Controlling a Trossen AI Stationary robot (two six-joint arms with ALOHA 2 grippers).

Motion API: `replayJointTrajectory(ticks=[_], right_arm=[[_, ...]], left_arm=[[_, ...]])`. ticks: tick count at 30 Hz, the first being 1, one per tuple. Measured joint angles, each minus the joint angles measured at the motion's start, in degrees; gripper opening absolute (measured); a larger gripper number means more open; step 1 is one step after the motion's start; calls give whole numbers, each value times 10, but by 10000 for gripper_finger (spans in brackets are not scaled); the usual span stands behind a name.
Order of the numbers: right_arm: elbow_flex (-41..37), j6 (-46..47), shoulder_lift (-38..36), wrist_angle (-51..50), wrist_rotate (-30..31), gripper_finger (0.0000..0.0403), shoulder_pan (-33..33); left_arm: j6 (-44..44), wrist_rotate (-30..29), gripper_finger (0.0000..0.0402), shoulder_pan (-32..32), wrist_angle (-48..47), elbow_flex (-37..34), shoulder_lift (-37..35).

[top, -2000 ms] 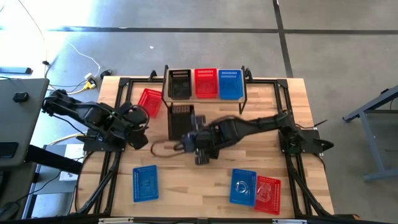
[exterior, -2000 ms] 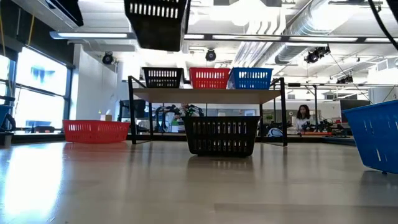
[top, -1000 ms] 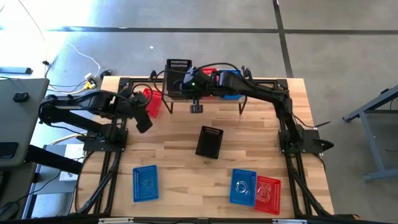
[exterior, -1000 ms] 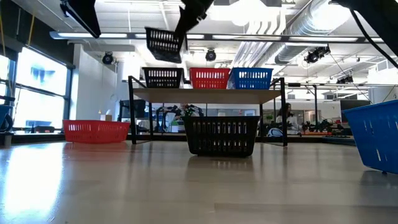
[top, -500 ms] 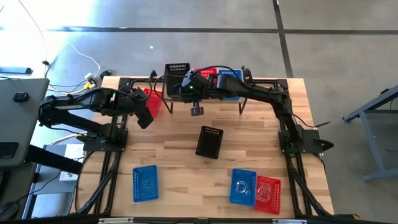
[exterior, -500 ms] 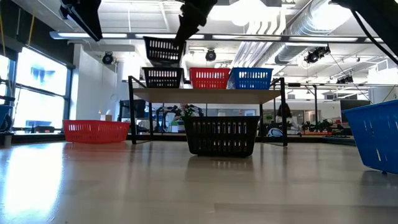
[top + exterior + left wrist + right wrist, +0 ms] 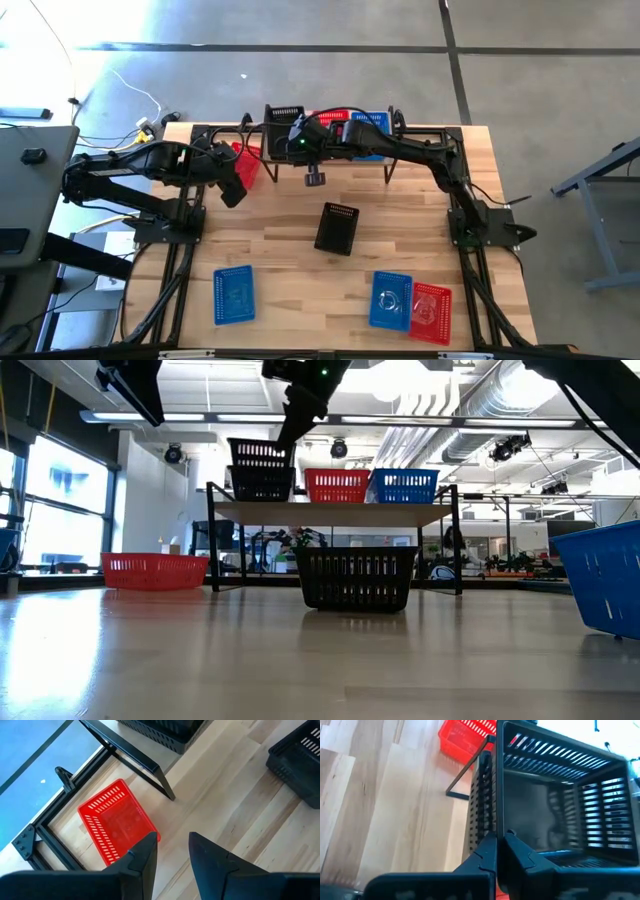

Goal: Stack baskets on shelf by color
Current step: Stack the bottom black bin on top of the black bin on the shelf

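A black basket [image 7: 262,454] is held by my right gripper [image 7: 496,845] right above another black basket [image 7: 262,483] at the left end of the shelf [image 7: 340,512]. The upper one's bottom meets the lower one's rim. A red basket [image 7: 337,485] and a blue basket [image 7: 404,485] also stand on the shelf. My left gripper [image 7: 172,851] is open and hovers beside a red basket [image 7: 117,820] that lies on the table left of the shelf. My right gripper holds the black basket by the rim of one side wall [image 7: 486,815], pinched with one finger inside the basket and one outside. The fingers come slanting down from the near right side. The basket sits level, open side up, its bottom at the rim of the shelf's black basket.
Another black basket [image 7: 337,228] stands mid-table in front of the shelf. A blue basket [image 7: 233,294] lies near the front left. A blue basket [image 7: 390,299] and a red one [image 7: 431,312] lie at the front right. Black frame rails run along the table's sides.
My right gripper has come down toward the shelf's left end, still shut on the black basket. The basket hung tilted above the shelf's black basket and now sits level right on top of it.
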Motion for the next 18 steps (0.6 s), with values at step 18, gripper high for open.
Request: replayJointTrajectory(ticks=[18], right_arm=[[13, 14, 2, 13, 38, 96, -2]], left_arm=[[1, 5, 101, 0, 0, 0, 0]])
